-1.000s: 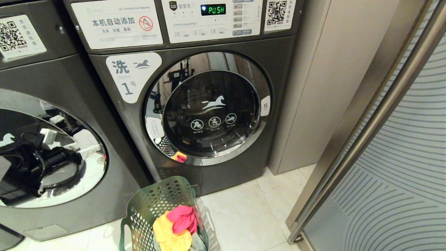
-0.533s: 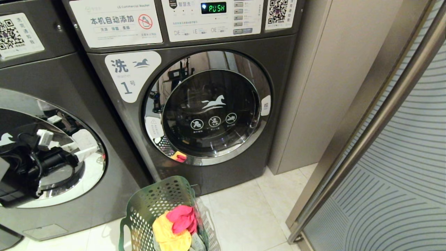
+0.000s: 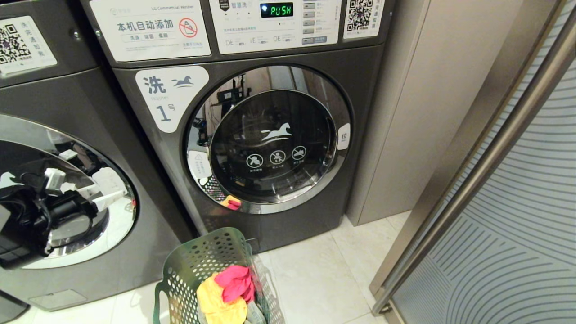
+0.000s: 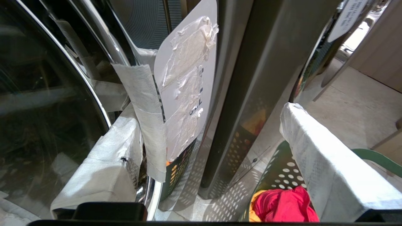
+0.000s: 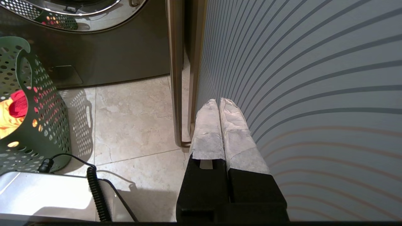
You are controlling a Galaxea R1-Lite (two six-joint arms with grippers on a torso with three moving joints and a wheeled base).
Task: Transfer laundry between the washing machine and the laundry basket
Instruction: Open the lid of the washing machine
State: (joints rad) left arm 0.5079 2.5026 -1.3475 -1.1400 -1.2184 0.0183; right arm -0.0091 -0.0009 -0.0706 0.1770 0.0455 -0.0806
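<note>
The dark green laundry basket point(image 3: 202, 256) stands on the floor between two machines, holding the pink-red point(image 3: 235, 282) and yellow-orange point(image 3: 220, 306) laundry. The washing machine point(image 3: 67, 90) at the left has its chrome-rimmed door point(image 3: 121, 180) shut; its number label is out of view. My left gripper point(image 4: 210, 113) is open. One wrapped finger point(image 4: 106, 157) sits against that door's chrome rim beside a taped white tag point(image 4: 185, 81). The other finger point(image 4: 326, 169) hangs over the basket point(image 4: 282, 175) and the red garment point(image 4: 282, 204). My right gripper point(image 5: 219, 102) is shut and empty, low beside the striped panel.
The machine marked 1 point(image 3: 270, 58) stands in the middle with its door shut and display lit. A beige cabinet side point(image 3: 427, 112) and a striped glass door with a metal bar point(image 3: 495, 148) close off the right. A coiled cable point(image 5: 94, 185) lies on my base.
The head view has shifted very slightly. My left arm in front of the left machine's door has moved a little to the left. Basket and laundry are unchanged.
</note>
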